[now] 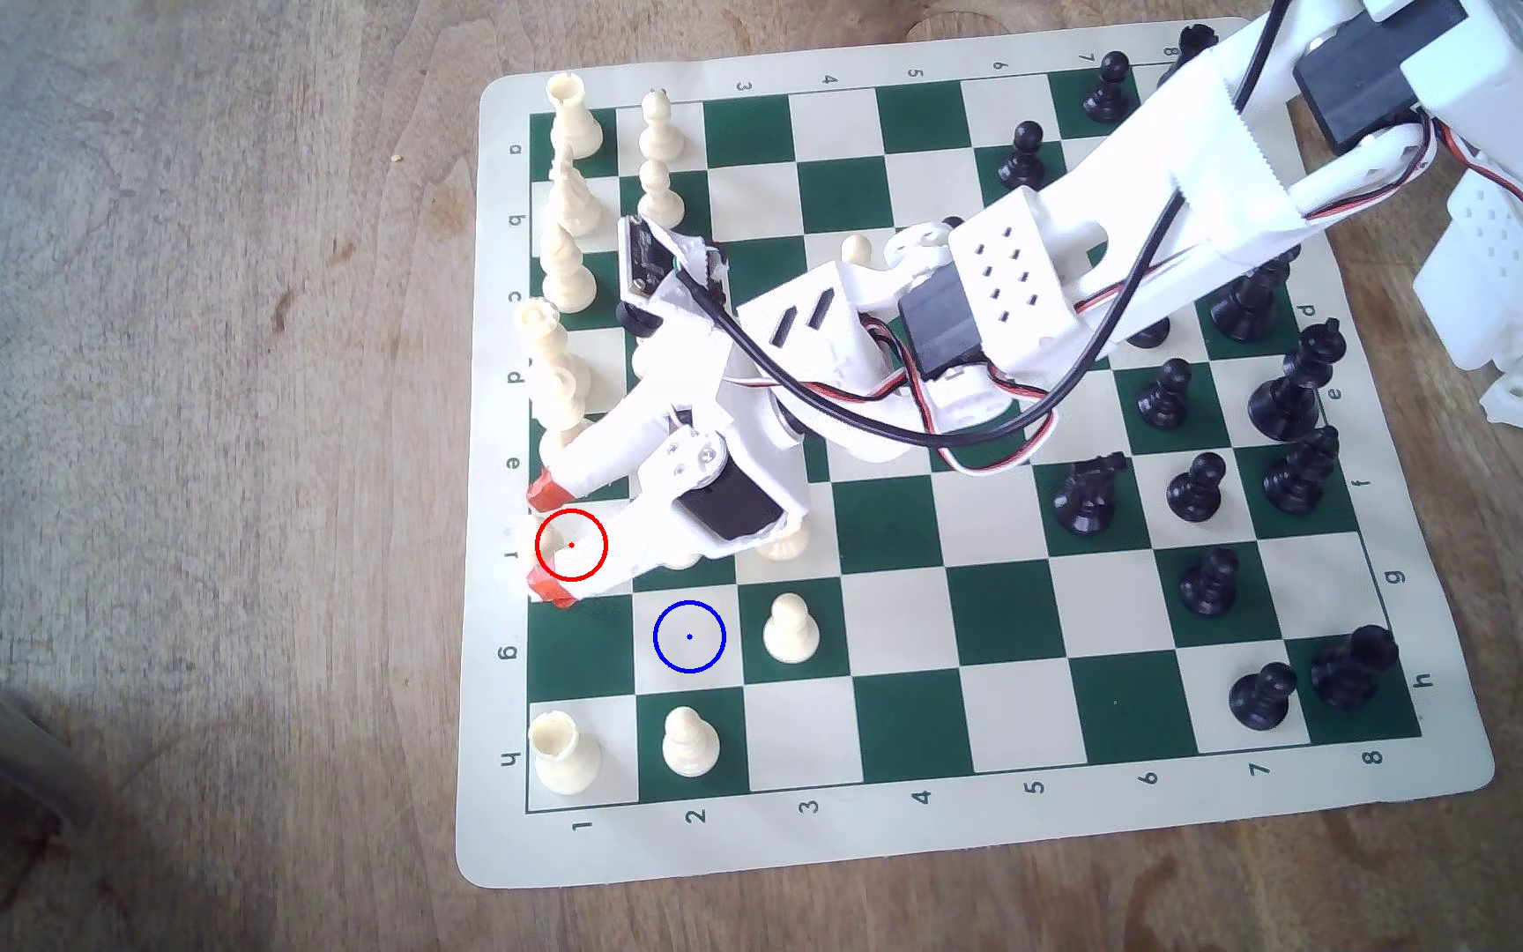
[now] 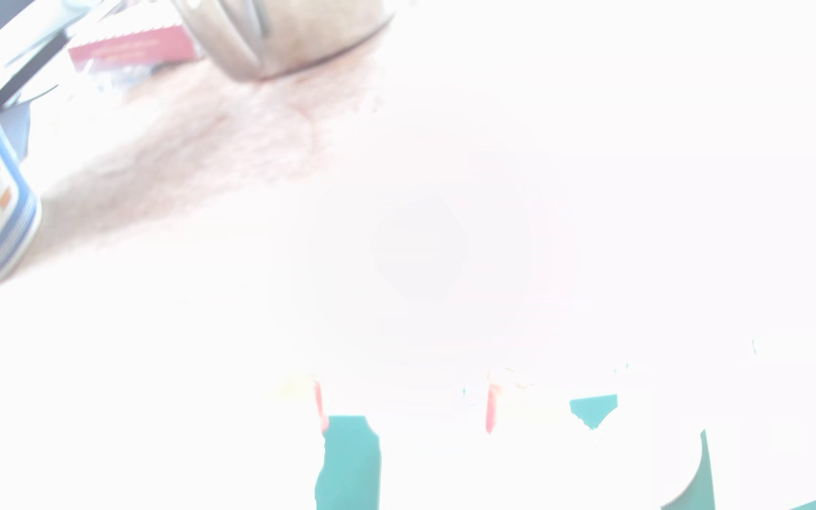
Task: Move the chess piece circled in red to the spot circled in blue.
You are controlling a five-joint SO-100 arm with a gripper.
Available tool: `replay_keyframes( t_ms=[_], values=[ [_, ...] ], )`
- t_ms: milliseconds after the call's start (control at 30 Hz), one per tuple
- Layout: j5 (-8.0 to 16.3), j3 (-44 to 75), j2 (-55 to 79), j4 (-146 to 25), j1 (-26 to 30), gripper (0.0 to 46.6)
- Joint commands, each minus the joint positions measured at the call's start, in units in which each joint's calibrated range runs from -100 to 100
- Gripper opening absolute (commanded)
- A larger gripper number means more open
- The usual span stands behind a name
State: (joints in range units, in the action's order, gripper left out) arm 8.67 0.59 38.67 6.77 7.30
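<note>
Fingers (image 1: 554, 546) spread either side of the cream bishop (image 1: 571, 546) on the red-ringed square, blue-ringed square (image 1: 689, 637) bare, diagonally adjacent.

Chessboard (image 1: 886, 824) on the desk (image 1: 190, 366), pincer (image 1: 552, 545) at its edge on the exterior view's left, fingertips either side of the bishop (image 1: 576, 546), ringed spot (image 1: 689, 637) one square diagonally nearer, pawn (image 1: 790, 628) just right of it.

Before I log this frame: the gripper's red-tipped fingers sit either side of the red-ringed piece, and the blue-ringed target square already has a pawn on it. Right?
Not quite. In the exterior view the blue-ringed spot is bare; the nearest pawn stands on the green square next to it, toward that view's right. The rest holds: the gripper has its red-tipped fingers either side of the red-ringed chess piece.
</note>
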Motion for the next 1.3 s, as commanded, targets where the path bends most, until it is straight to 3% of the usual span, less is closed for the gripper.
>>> replay_keyframes(
  t_ms=[0,67,167,333,633,967,1267],
  values=[
    [0.0,5.5,-2.6,1.9,-0.4,17.4],
    [0.0,5.5,-2.7,2.0,-0.4,16.1],
    [-0.1,5.5,-2.8,1.8,-0.1,7.2],
    [-0.1,5.5,-2.8,1.2,0.1,0.3],
    [0.2,5.5,-6.3,-3.3,0.5,0.3],
    [2.4,0.9,-23.1,-13.4,3.1,0.3],
    [1.1,-7.3,-28.5,-16.3,4.6,0.3]
  ],
)
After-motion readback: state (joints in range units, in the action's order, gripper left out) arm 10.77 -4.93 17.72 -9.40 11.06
